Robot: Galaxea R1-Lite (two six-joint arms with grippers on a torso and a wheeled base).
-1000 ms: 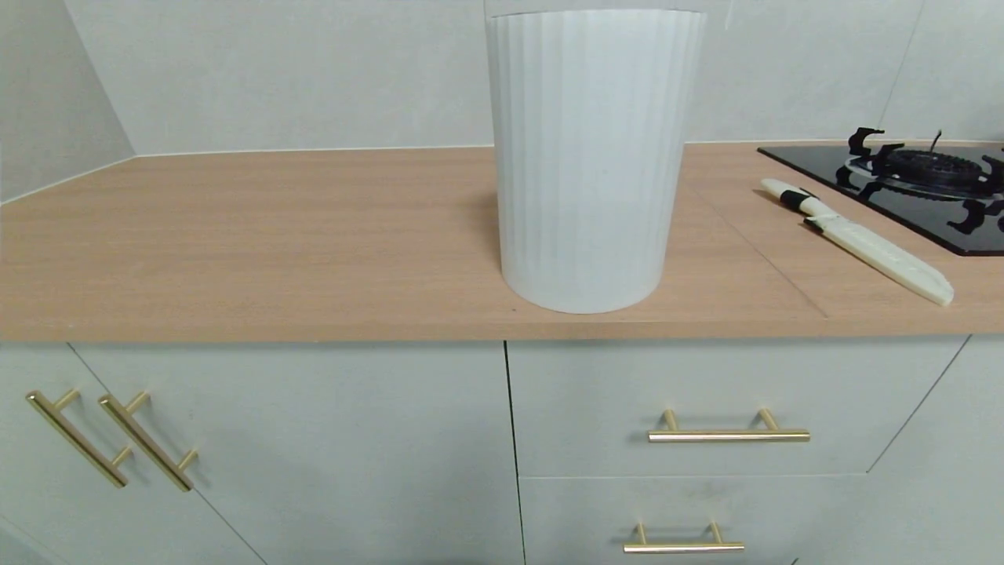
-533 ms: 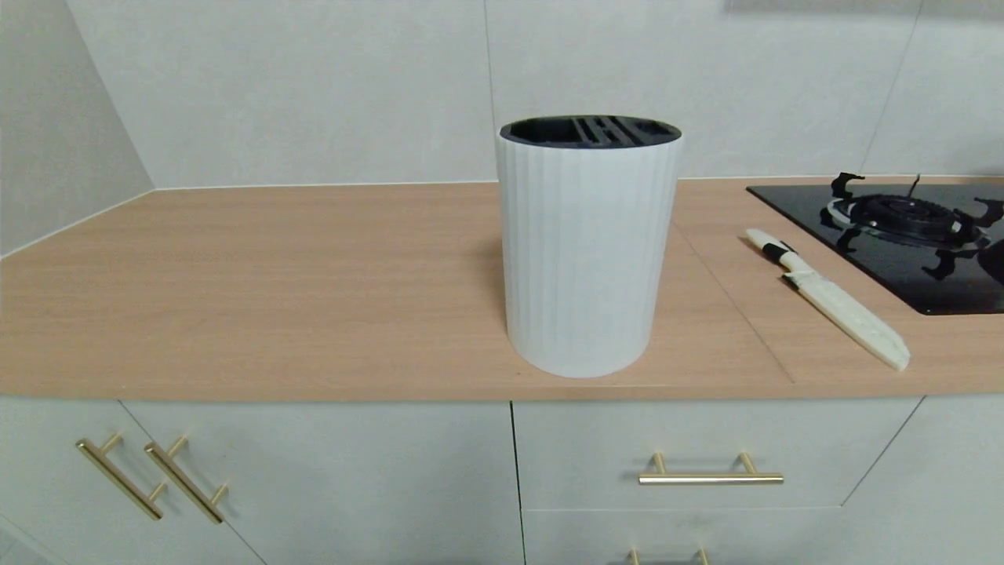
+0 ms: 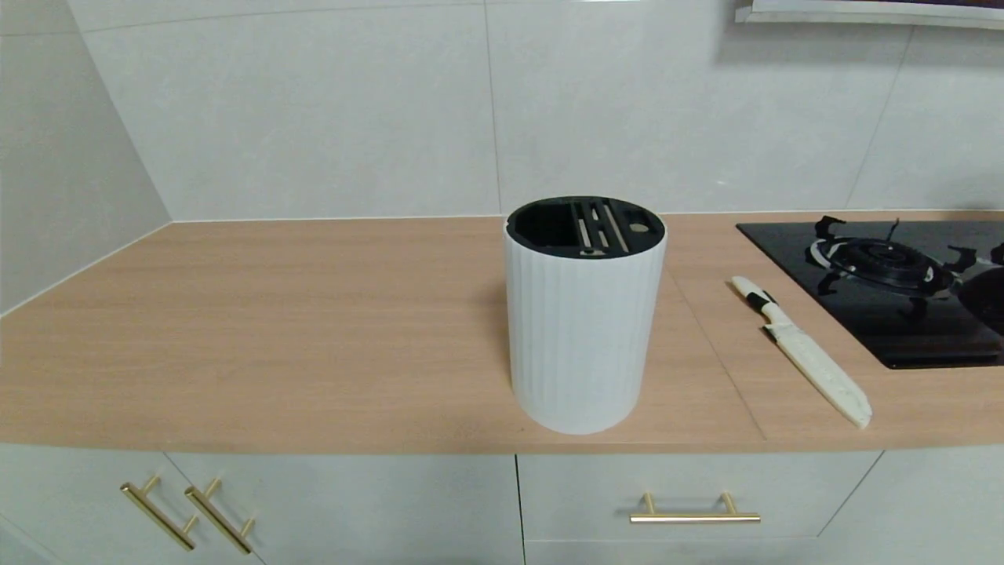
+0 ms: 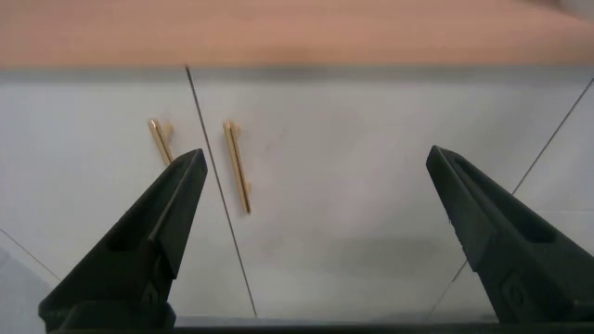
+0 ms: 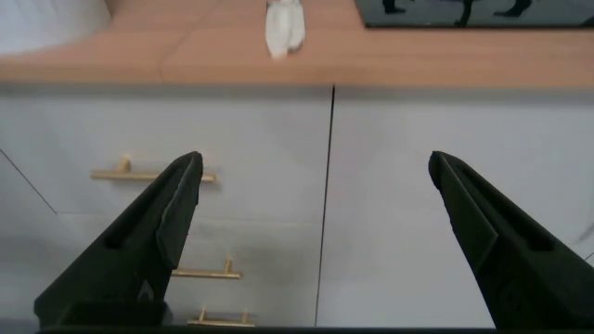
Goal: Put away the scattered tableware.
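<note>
A white ribbed cylindrical knife holder (image 3: 584, 329) is standing upright near the front edge of the light wooden countertop (image 3: 274, 329), its black slotted top facing up. The cream-white knife with a black band on its handle (image 3: 800, 351) is lying flat on the counter to the holder's right, well apart from it, just left of the black glass gas hob (image 3: 886, 290), with its blade tip pointing toward the near edge. The left gripper (image 4: 316, 158) is gaping wide and carrying nothing, facing the pale cabinet doors with brass bar handles (image 4: 237, 167) below the counter. The right gripper (image 5: 314, 162) is likewise spread wide and empty-handed, hanging before the drawer fronts (image 5: 232, 167), below the knife's tip.
</note>
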